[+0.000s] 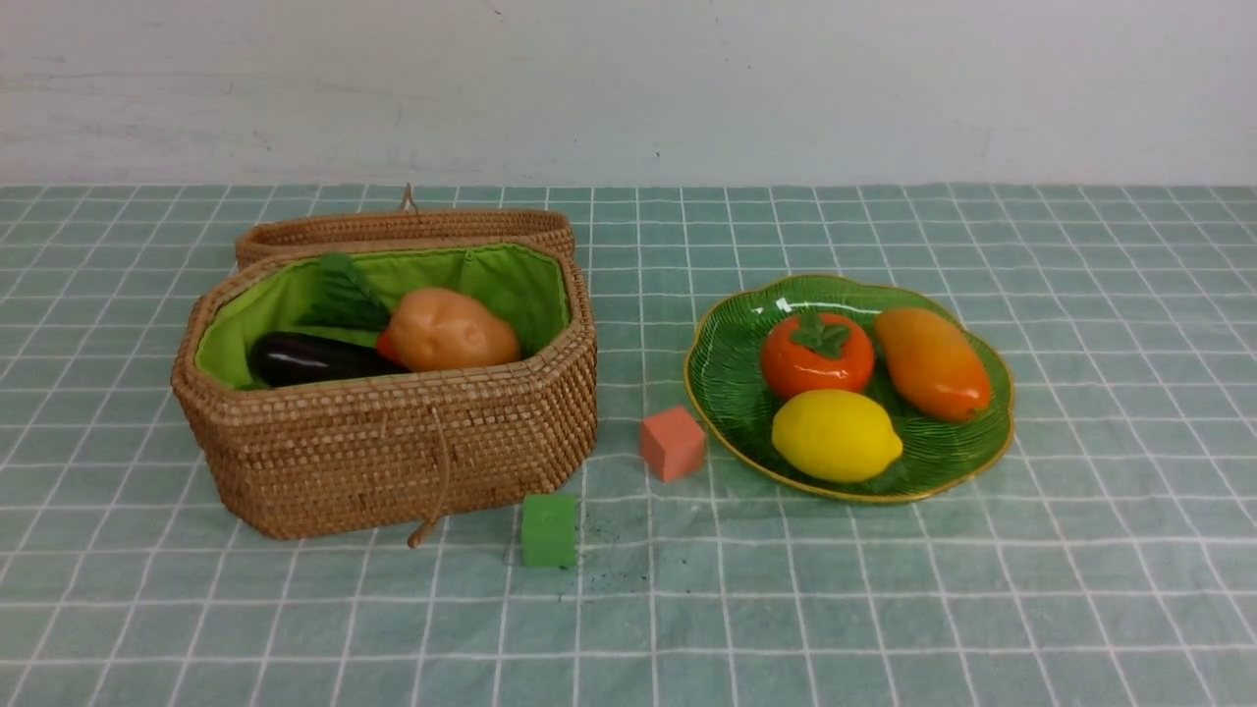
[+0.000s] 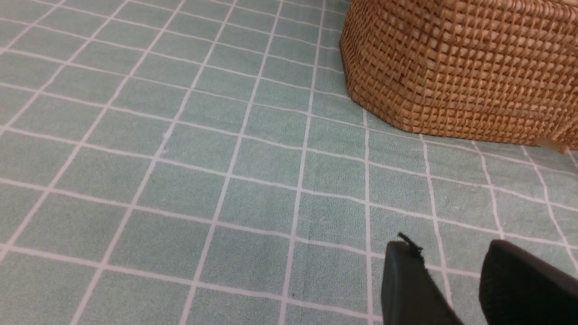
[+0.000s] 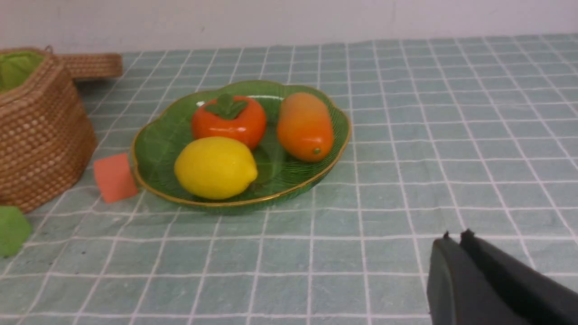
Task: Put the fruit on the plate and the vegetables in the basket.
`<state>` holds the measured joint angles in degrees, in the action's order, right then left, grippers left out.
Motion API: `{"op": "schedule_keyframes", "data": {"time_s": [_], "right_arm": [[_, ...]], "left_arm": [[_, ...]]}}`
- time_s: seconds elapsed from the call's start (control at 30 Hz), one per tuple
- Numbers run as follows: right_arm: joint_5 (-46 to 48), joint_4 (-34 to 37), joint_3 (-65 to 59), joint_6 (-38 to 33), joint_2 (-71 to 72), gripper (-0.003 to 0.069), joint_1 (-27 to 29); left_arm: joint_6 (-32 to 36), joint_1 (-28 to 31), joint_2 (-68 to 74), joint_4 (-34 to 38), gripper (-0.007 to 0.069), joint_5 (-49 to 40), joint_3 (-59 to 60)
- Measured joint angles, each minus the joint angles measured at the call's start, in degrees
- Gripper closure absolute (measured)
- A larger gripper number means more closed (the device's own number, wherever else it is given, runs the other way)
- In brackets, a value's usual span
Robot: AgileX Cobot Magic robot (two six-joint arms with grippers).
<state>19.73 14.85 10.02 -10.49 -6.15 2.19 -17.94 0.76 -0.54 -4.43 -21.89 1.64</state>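
The green plate [image 1: 727,373] [image 3: 153,144] holds the fruit: a yellow lemon [image 1: 835,435] [image 3: 216,168], an orange mango [image 1: 931,363] [image 3: 305,126] and a round orange-red fruit [image 1: 817,355] [image 3: 229,121]. In the open wicker basket [image 1: 393,452] [image 2: 456,67] [image 3: 38,131] lie the vegetables I can see: a purple eggplant [image 1: 309,358], a tan potato [image 1: 454,331] and green leaves [image 1: 344,295] with a bit of orange beneath. My left gripper [image 2: 449,250] stands open and empty over the cloth beside the basket. My right gripper [image 3: 456,237] is shut and empty, short of the plate. Neither arm shows in the front view.
A salmon cube [image 1: 673,443] [image 3: 115,177] lies between basket and plate. A green cube [image 1: 549,529] [image 3: 12,229] sits in front of the basket. The basket's lid [image 1: 403,231] [image 3: 92,65] hangs open behind it. A checked green cloth covers the table.
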Motion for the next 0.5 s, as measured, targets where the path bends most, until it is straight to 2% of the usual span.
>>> {"op": "schedule_keyframes", "data": {"time_s": [0.23, 0.5], "right_arm": [[-1.7, -2.6, -10.6, -2.1, 6.5, 0.0642, 1.9], [2.4, -5.2, -11.1, -3.0, 6.8, 0.0642, 1.6]], "left_arm": [[0.0, 0.0, 0.0, 0.0, 0.0386, 0.0, 0.0], [0.0, 0.0, 0.0, 0.0, 0.0386, -0.2, 0.1]]}}
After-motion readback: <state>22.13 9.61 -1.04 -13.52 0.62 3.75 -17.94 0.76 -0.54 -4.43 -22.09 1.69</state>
